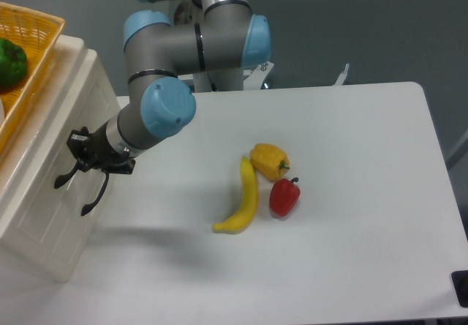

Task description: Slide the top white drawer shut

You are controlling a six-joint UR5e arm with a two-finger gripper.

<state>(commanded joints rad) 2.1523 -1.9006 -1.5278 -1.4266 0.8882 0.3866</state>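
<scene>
Camera view: the UR5e arm reaches down-left to the cabinet at the table's (351, 193) left edge. Its gripper (79, 157) presses against the panelled front of the top white drawer (51, 193), right at the curved black handle (82, 186); whether the fingers are parted or closed cannot be told. A banana (241, 202), yellow pepper (269, 161) and red pepper (284, 197) lie mid-table. A green pepper (10, 61) sits in the yellow basket (36, 39) atop the cabinet.
</scene>
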